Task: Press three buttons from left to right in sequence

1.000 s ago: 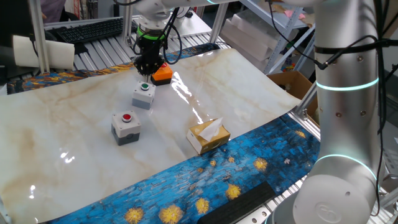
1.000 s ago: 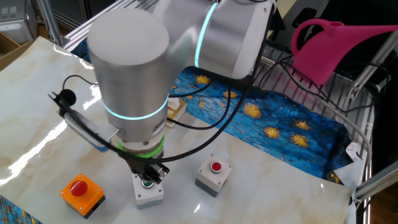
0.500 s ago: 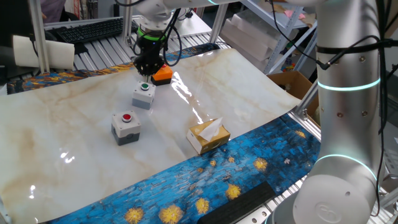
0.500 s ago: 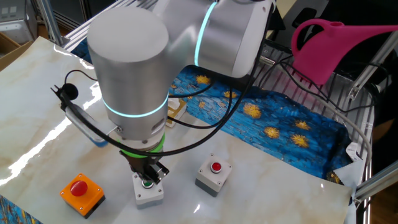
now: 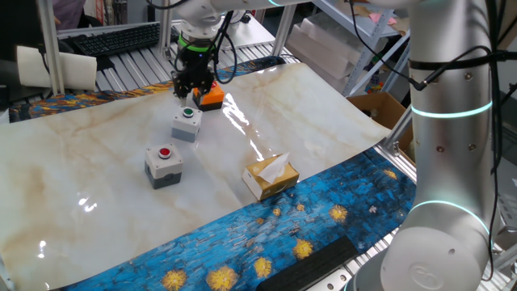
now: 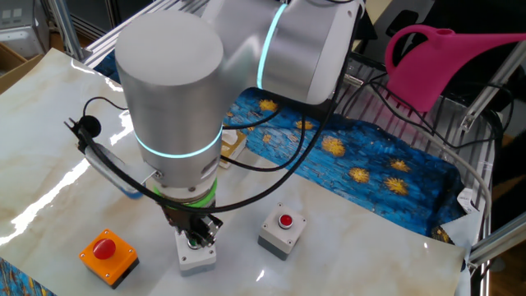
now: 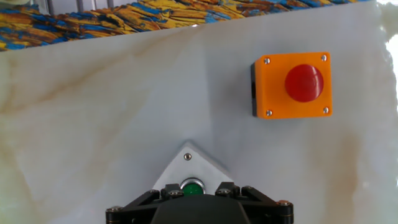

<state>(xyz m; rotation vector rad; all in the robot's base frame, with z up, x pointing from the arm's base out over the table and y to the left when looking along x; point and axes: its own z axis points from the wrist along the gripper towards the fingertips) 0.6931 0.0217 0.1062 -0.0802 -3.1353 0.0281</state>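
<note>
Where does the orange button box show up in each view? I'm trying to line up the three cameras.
One fixed view: orange button box at upper centre-left, partly hidden behind the gripper.
The other fixed view: bottom left, left of the green-button box.
Hand view: upper right, fully visible.
Shared landmark: the green-button box, beside it in all three.

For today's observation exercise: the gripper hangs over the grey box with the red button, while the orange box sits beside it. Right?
Not quite. The gripper hangs over the grey box with the green button, as the hand view shows. The orange box with the red button does sit beside it.
</note>
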